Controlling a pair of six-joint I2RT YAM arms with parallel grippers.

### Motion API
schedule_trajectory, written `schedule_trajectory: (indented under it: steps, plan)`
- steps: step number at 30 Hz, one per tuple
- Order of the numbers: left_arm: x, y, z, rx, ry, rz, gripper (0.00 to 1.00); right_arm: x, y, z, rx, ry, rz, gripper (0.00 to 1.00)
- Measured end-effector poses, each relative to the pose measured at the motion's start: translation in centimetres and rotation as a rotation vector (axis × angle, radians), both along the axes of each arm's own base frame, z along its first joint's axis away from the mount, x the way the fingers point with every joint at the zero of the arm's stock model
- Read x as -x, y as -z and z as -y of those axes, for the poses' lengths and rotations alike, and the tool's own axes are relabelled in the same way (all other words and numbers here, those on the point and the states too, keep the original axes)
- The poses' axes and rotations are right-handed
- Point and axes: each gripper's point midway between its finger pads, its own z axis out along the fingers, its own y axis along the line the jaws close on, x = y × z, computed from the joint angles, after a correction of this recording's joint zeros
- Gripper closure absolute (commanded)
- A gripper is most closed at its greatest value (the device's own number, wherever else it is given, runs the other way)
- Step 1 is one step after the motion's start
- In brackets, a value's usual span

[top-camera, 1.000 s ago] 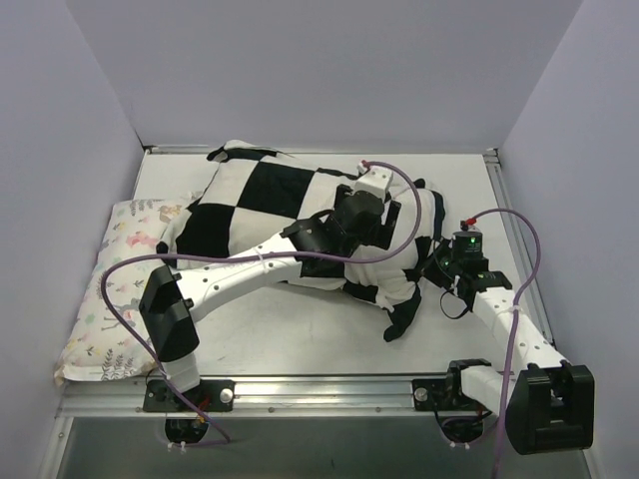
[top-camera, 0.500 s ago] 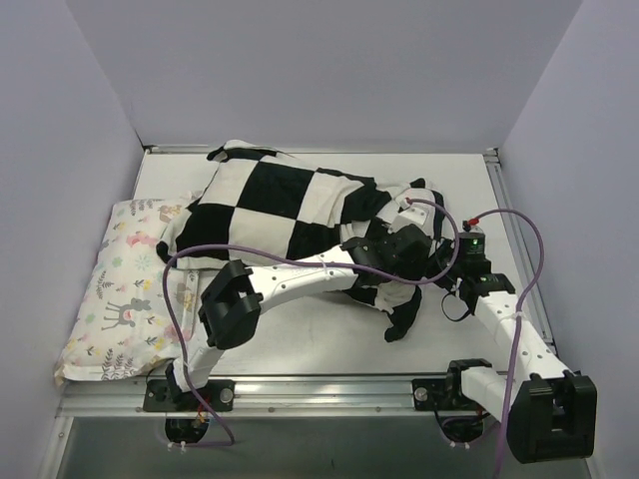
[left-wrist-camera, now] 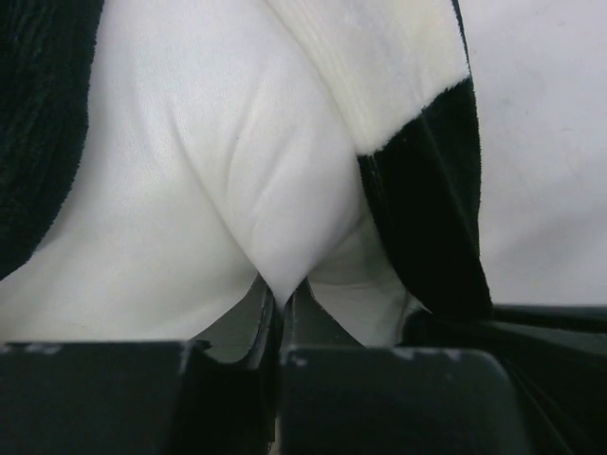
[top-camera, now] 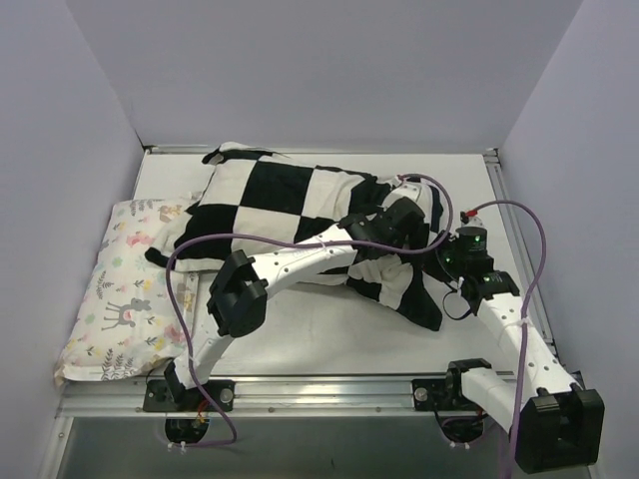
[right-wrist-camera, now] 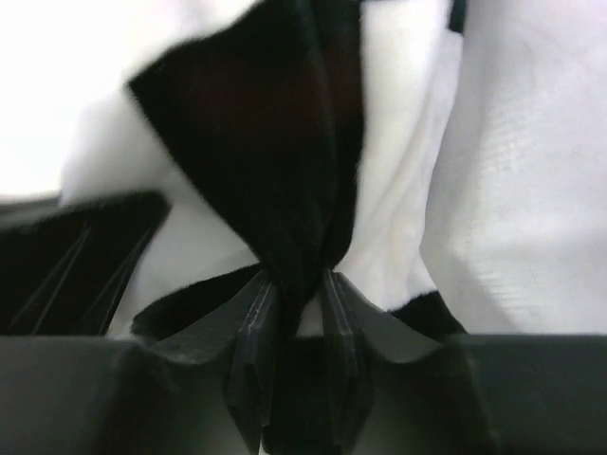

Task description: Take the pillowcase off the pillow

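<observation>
The black-and-white checkered pillowcase [top-camera: 290,195] lies across the back of the table, its open end bunched at the right. My left gripper [top-camera: 404,225] reaches into that end. In the left wrist view it [left-wrist-camera: 283,299] is shut on a fold of the smooth white pillow [left-wrist-camera: 190,190], with the case's cream and black edge [left-wrist-camera: 427,218] beside it. My right gripper [top-camera: 439,261] sits just right of the bunch. In the right wrist view it [right-wrist-camera: 299,289] stands slightly open, a black fold of the pillowcase [right-wrist-camera: 275,142] still lying between the fingers.
A pale floral-print pillow [top-camera: 120,289] lies along the left side, partly under the checkered case. Lilac walls close in the left, back and right. A metal rail [top-camera: 319,389] runs along the front edge, with bare tabletop [top-camera: 300,334] behind it.
My left gripper moved right to the case's open end and shut on white fabric. The right jaws eased apart. The hanging black flap shifted to the right.
</observation>
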Motion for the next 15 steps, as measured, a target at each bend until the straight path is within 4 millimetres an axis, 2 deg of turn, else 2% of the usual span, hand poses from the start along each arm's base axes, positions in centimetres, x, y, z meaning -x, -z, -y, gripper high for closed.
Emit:
schedule_trajectory:
  steps: [3, 8, 15]
  plan:
    - [-1.3, -0.8, -0.2, 0.025, -0.008, -0.020, 1.00, -0.2, -1.5, -0.8, 0.011, -0.040, 0.045, 1.00]
    - [-3.3, -1.8, -1.6, 0.069, -0.030, -0.074, 1.00, -0.5, -2.5, -1.0, 0.028, -0.043, 0.090, 1.00]
    - [-5.2, -1.9, -3.3, 0.120, -0.047, -0.148, 1.00, -0.8, -2.2, -0.2, 0.037, -0.008, 0.096, 1.00]
